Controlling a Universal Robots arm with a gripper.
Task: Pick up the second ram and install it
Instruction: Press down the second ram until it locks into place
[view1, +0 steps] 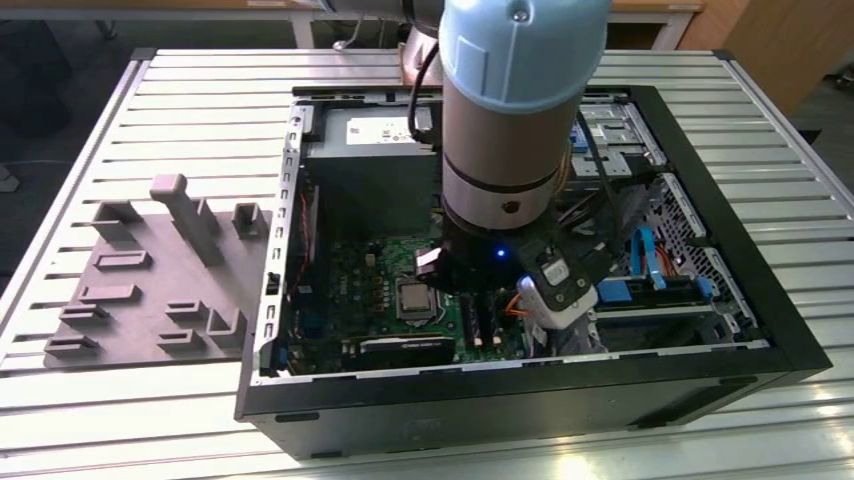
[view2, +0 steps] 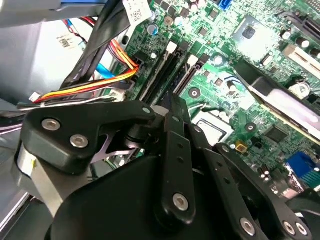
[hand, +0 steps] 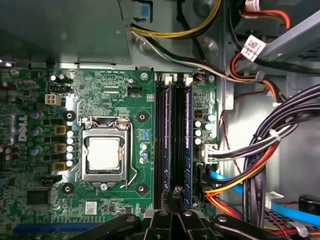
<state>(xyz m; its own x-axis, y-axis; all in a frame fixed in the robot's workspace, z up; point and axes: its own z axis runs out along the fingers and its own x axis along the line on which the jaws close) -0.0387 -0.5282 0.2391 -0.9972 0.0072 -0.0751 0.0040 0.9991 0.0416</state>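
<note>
Closest in: looks pressed together at the pincer (hand: 175, 196), tips down over the memory slots (hand: 165, 150) in both wrist views (view2: 175, 107). Cannot tell whether anything thin sits pinched between those tips.

Judging by the line-up, takes the second ram (hand: 177, 150) to be the dark strip lying along the slot straight under the tips, between its neighbours; cannot tell whether fully seated or merely resting in the groove.

Risks from here, as a judgement only:
- Pressing at one end alone could tip the stick and leave the far latch unlocked.
- Coming down slightly off the slot's line could load the slot wall or flex the motherboard (hand: 145, 90).
- Pushing with the notch unmatched could jam or crack the stick.

A little further out: could snag on the cable bundle (hand: 260, 165) just beside the slots, or brush the processor socket (hand: 105, 152) on the other side.

Furthest: deep inside the computer case (view1: 534, 400) on the slatted surface (view1: 200, 420), so little room between arm and case wall; grey blocks (view1: 147, 270) well apart, towards the exterior view's left.
</note>
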